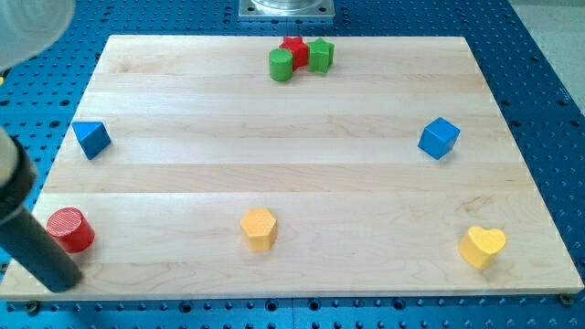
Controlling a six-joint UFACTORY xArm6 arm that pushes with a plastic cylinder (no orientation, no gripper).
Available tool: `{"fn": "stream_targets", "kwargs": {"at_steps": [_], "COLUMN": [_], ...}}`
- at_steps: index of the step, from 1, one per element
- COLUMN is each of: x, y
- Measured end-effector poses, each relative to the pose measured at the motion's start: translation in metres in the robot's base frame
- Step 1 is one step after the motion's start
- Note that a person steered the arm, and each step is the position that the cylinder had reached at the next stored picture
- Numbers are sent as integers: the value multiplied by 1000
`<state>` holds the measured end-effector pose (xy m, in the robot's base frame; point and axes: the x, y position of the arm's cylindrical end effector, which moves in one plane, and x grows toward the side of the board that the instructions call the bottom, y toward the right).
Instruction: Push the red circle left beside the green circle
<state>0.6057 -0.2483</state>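
The red circle [70,229] is a short red cylinder at the view's bottom left of the wooden board [292,174]. The green circle [281,65] is a green cylinder at the view's top centre, touching a red star [294,48]; a green star [321,55] sits right of that. My rod comes in from the view's left edge as a thick dark bar. My tip [62,280] rests at the board's bottom left corner, just below and slightly left of the red circle, close to or touching it.
A blue triangle [91,139] lies at the left edge. A blue cube [439,138] sits at the right. A yellow hexagon [259,228] is at bottom centre and a yellow heart [482,246] at bottom right. The board lies on a blue perforated table.
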Motion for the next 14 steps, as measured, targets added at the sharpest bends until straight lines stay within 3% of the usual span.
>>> {"fn": "stream_targets", "kwargs": {"at_steps": [3, 4, 6, 8, 10, 12, 13, 14], "x": [-28, -62, -140, -157, -242, -193, -209, -253], "y": [-6, 18, 123, 134, 174, 153, 115, 130]}}
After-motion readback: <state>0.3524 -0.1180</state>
